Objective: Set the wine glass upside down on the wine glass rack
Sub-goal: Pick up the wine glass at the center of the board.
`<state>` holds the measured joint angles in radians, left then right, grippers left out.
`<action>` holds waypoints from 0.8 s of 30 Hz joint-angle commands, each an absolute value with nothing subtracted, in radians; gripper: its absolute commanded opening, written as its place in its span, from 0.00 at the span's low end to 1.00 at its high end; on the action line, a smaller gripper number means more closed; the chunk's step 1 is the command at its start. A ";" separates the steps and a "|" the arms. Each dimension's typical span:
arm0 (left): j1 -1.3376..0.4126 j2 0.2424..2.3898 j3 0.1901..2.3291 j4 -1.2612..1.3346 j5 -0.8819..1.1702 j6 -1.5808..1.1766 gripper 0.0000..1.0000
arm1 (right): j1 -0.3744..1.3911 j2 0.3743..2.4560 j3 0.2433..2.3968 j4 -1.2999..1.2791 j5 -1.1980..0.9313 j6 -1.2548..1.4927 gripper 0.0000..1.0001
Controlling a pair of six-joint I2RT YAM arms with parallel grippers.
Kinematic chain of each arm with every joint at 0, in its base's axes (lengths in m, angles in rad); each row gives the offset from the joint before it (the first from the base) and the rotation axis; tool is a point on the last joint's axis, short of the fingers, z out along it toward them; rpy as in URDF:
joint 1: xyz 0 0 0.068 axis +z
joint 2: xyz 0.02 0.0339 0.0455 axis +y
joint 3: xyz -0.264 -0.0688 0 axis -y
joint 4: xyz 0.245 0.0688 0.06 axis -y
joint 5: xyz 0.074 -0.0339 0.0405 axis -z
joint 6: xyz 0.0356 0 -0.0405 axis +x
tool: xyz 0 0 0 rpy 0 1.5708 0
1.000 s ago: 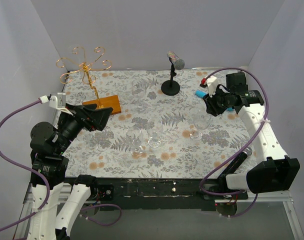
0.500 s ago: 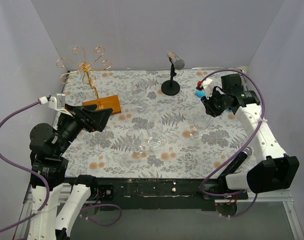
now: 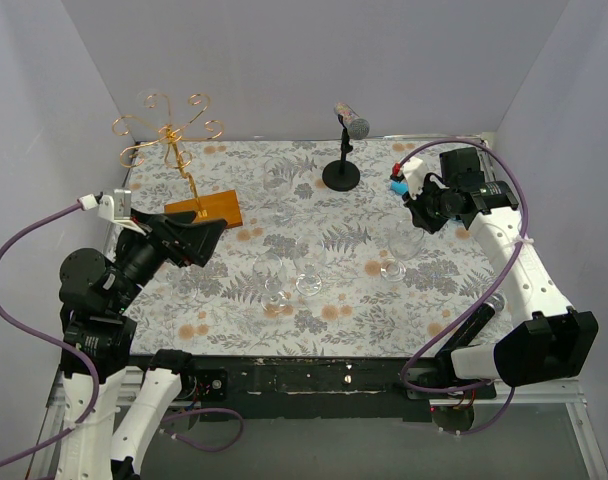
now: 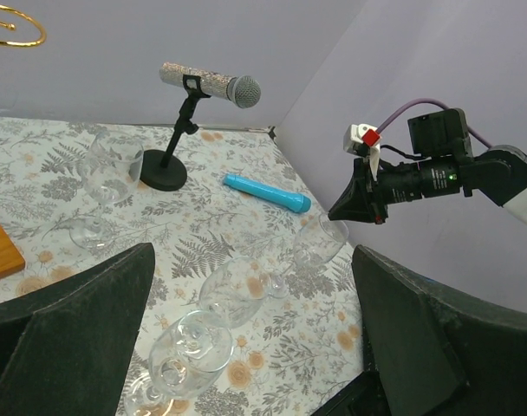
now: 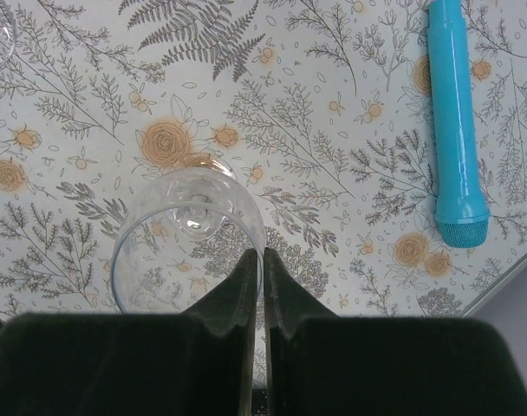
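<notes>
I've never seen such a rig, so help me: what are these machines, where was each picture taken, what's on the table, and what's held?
These are two robot arms at a table's edge, each ending in a two-finger gripper. One picture looks down from above; the other two come from cameras on the wrists. On the floral tablecloth are a gold wire rack on an orange-brown wooden base, a silver microphone on a black stand, a turquoise tube and several loose clear glasses. The right gripper pinches the rim of one more clear wine glass; the left gripper is open and empty.
</notes>
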<state>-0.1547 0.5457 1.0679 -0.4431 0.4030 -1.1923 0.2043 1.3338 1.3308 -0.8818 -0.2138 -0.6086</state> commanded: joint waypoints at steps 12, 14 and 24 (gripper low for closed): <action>-0.160 0.557 1.026 -0.396 0.541 -1.235 0.98 | 0.210 1.269 1.397 -0.862 -0.252 -0.653 0.01; -0.158 0.568 1.020 -0.385 0.569 -1.250 0.98 | 0.212 1.258 1.413 -0.861 -0.261 -0.658 0.01; -0.160 0.649 0.996 -0.293 0.724 -1.341 0.98 | 0.210 1.230 1.494 -0.879 -0.380 -0.652 0.01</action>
<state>-0.1547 0.6209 1.0012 -0.3534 0.6411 -1.3014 0.2050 1.2655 1.4109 -0.8951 -0.2951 -0.6544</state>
